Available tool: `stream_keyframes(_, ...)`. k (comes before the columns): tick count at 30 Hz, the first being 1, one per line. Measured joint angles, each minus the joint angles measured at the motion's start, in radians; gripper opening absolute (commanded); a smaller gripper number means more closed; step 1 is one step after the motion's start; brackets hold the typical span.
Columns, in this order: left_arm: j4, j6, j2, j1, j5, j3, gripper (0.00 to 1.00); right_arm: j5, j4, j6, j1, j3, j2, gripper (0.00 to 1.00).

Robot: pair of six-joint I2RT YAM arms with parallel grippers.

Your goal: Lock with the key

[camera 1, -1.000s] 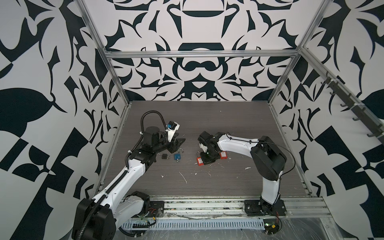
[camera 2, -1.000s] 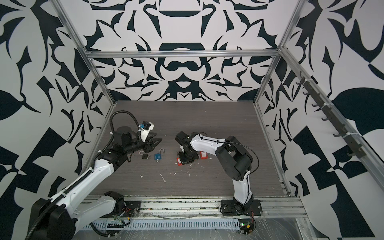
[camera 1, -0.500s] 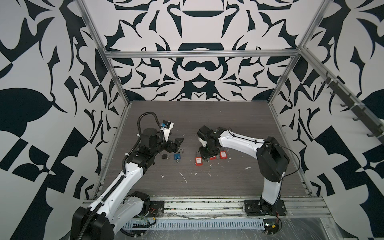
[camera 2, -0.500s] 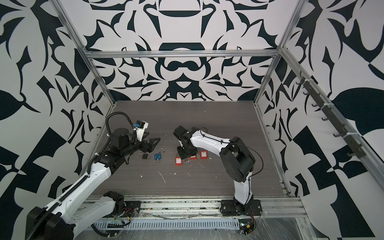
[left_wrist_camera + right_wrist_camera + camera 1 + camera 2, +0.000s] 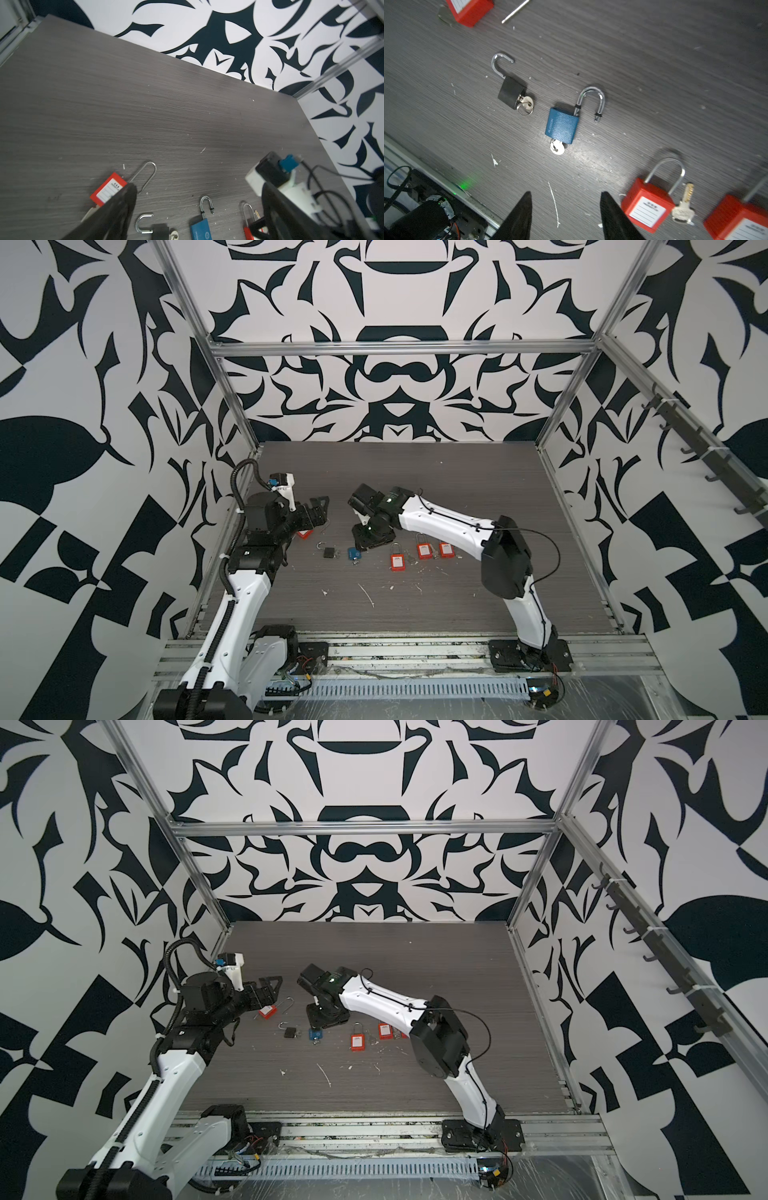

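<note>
Left claw (image 5: pixel 319 510): released, jaws wide with nothing between them; you see it above the far-left part of the table (image 5: pixel 457 489).
Right claw (image 5: pixel 565 194): released as well, jaws apart over bare table. It hangs over the middle, just beside the blue padlock (image 5: pixel 561 125) and not touching it.
Blue padlock: flat on the middle of the table, shackle swung open, silver key (image 5: pixel 557 148) in its base.
Black padlock (image 5: pixel 511 92): just left of the blue one and apart from it, shackle open, ringed key (image 5: pixel 526 104) in its base.
Lone red padlock (image 5: pixel 108 190): far left, long thin shackle, on the table well below the left claw — they don't touch.
Red row: right of the blue padlock you get the near red padlock (image 5: pixel 397 562), middle red padlock (image 5: pixel 423 550) and right red padlock (image 5: pixel 446 549).
Loose key (image 5: pixel 683 205): on the table just beside the near red padlock.
</note>
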Motion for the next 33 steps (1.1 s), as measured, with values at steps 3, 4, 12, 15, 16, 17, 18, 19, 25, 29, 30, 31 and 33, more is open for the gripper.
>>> stream_keyframes(3,-0.02,-0.027,0.014,0.018,0.037,0.003,0.96,-0.015,-0.014,0.015,0.006,0.073,0.089,0.61)
stream_keyframes(4,-0.023,-0.032,0.018,0.019,0.053,0.003,0.95,-0.019,-0.02,0.019,0.006,0.092,0.114,0.62)
stream_keyframes(12,-0.01,-0.074,0.042,0.02,0.167,0.004,0.93,-0.018,-0.113,0.038,0.006,0.288,0.282,0.57)
stream_keyframes(15,-0.009,-0.08,0.049,0.021,0.195,0.004,0.93,-0.016,-0.151,0.042,0.005,0.36,0.322,0.44)
stream_keyframes(16,-0.009,-0.082,0.051,0.021,0.201,0.004,0.93,-0.017,-0.162,0.044,0.005,0.384,0.335,0.4)
stream_keyframes(17,-0.009,-0.084,0.051,0.021,0.206,0.004,0.93,-0.016,-0.169,0.049,0.004,0.401,0.347,0.38)
stream_keyframes(18,-0.009,-0.084,0.052,0.021,0.211,0.004,0.93,-0.014,-0.182,0.049,0.004,0.418,0.359,0.36)
stream_keyframes(19,-0.009,-0.084,0.052,0.021,0.216,0.004,0.93,-0.012,-0.196,0.052,0.004,0.435,0.37,0.34)
stream_keyframes(25,-0.008,-0.087,0.053,0.021,0.226,0.004,0.93,0.0,-0.264,0.059,0.004,0.529,0.415,0.29)
stream_keyframes(29,-0.006,-0.092,0.056,0.021,0.228,0.004,0.93,0.005,-0.286,0.06,0.004,0.538,0.419,0.29)
stream_keyframes(30,-0.006,-0.093,0.056,0.021,0.229,0.004,0.93,0.005,-0.288,0.06,0.004,0.538,0.419,0.3)
stream_keyframes(31,-0.006,-0.095,0.057,0.021,0.23,0.004,0.93,0.005,-0.288,0.06,0.004,0.538,0.419,0.31)
stream_keyframes(33,-0.006,-0.095,0.057,0.021,0.231,0.004,0.93,0.005,-0.288,0.056,0.005,0.538,0.419,0.34)
